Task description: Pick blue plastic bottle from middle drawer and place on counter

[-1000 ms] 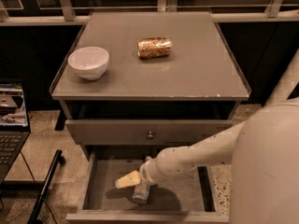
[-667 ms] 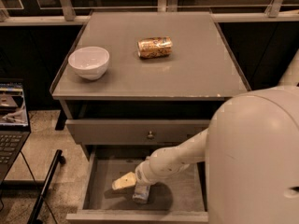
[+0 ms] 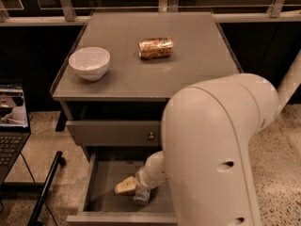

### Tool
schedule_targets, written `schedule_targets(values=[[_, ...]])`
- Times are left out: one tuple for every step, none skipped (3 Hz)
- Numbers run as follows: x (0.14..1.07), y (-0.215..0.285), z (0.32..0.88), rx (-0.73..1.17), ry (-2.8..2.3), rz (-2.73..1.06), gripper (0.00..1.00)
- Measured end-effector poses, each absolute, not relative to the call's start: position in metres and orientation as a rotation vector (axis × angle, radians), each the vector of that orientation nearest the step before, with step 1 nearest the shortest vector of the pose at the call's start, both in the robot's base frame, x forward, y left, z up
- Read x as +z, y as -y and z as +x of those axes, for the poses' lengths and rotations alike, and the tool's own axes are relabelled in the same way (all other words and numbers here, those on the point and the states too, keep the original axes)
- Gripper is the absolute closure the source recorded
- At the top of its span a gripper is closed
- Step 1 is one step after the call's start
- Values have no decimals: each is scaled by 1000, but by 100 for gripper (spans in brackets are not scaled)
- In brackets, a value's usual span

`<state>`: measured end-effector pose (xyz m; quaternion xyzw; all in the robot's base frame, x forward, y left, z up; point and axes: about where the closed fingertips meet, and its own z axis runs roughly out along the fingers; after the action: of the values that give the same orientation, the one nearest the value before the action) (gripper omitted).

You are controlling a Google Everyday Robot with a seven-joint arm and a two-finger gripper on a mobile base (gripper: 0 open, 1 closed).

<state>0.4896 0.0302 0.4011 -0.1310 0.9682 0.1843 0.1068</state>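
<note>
The counter (image 3: 188,74) fills the upper middle of the camera view. Below it the middle drawer (image 3: 104,185) is pulled open, showing its grey floor. My gripper (image 3: 133,190) is down inside this drawer, near the middle of the floor, with a pale yellowish part pointing left. A small pale object right under it, which looks like the blue plastic bottle (image 3: 141,198), lies on the drawer floor and touches the gripper. My large white arm link hides the right part of the drawer.
A white bowl (image 3: 89,62) stands on the counter's left side and a gold-orange can (image 3: 155,47) lies near its middle. A shut drawer front with a round knob (image 3: 151,136) sits above the open drawer. A laptop (image 3: 11,119) and a black pole (image 3: 44,192) are at the left.
My arm's big white link has swung in and now covers the lower right of the view. The gripper has shifted slightly left inside the drawer, still over the pale object.
</note>
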Motion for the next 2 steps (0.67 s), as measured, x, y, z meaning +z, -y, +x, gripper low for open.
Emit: schedule_targets(values=[[387,-25,491,448,-2875,-356,0],[386,-26,491,452,-2876,-360,0]])
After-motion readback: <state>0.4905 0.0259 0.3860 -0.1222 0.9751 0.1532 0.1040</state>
